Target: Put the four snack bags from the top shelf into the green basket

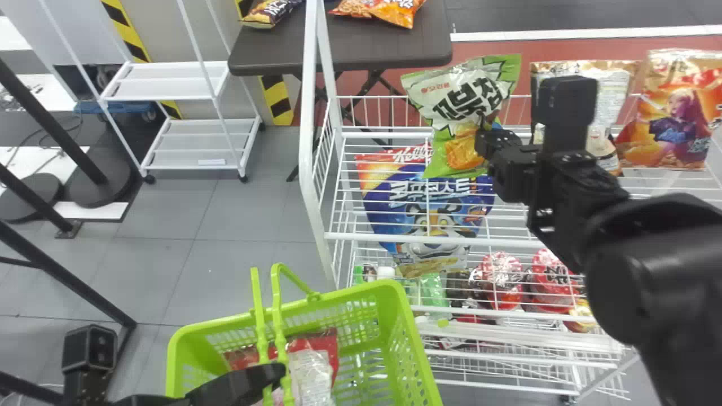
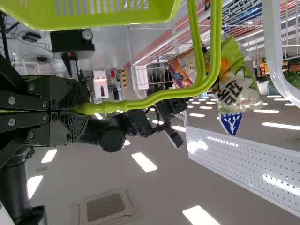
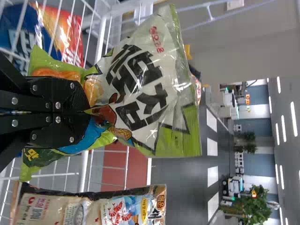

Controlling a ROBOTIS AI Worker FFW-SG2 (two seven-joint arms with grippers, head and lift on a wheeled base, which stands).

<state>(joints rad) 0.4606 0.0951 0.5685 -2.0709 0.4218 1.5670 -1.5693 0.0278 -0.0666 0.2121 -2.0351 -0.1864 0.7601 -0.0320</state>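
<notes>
One green-and-white snack bag (image 3: 145, 84): in the right gripper (image 3: 89, 112), at the left part of the top shelf (image 1: 383, 135); contact with the wires cannot be told.
Right fingers: narrow, pinched on the bag's lower body.
Handling: probably light, puffed, slippery film over brittle contents; a gentle pinch on gathered film at the middle should serve, a hard squeeze may crush or pop it.
Snack bags left standing on the top shelf, right: two, one beige and brown (image 1: 609, 84), one orange (image 1: 671, 113).
Green basket (image 1: 395, 304): one, near, left of the rack; in it, one red-and-white packet (image 1: 313, 366) at least.
Basket handles (image 2: 206, 70): two, raised.
Left gripper (image 2: 77, 110): one, near, fingers closed on the handles.
Blue bag (image 1: 428, 214): one, seen through the wires.
Count toward four: apparently one in, one held, two to fetch; next, carry the held bag left and nearer, over the basket.
</notes>
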